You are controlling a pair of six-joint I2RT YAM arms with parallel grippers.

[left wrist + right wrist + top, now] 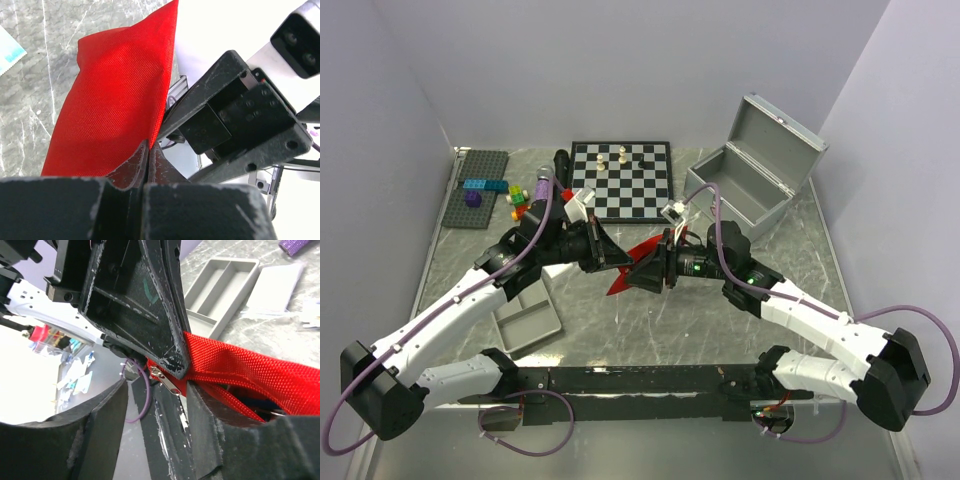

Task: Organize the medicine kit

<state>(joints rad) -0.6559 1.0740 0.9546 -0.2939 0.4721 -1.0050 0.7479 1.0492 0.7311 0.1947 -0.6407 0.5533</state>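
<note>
The kit [765, 215] sits at about 2 o'clock on the table [670, 320], turned at an angle, with its lid [780, 135] thrown back and the grey inside showing. From the top view I cannot tell whether anything lies in it. Neither arm touches it.

At the table's centre, well apart from the kit, both arms meet over a red pouch [625, 272]. The left gripper [618, 262] comes in from 9 o'clock and the right gripper [642, 268] from 3 o'clock, their tips almost nose to nose.

In the left wrist view the left gripper [148, 150] has its jaws pressed together, pinching the lower edge of the pouch [120, 95], which hangs up off the marbled surface.

In the right wrist view the right gripper [157, 390] has its jaws standing apart. The zipper pull [166, 381] lies in the gap between them (not pinched), and the pouch [250, 375] runs off toward 3 o'clock, touching the right-hand finger. The left gripper's tip bears down on the fabric just above the pull.

A chessboard [640, 195] lies at 12 o'clock, just beside the kit, with a few pieces [620, 157] along its far edge. A grey tray [525, 315] lies at 8 o'clock, partly under the left arm. At 10 o'clock a dark baseplate [470, 205] carries some coloured bricks [480, 185].
</note>
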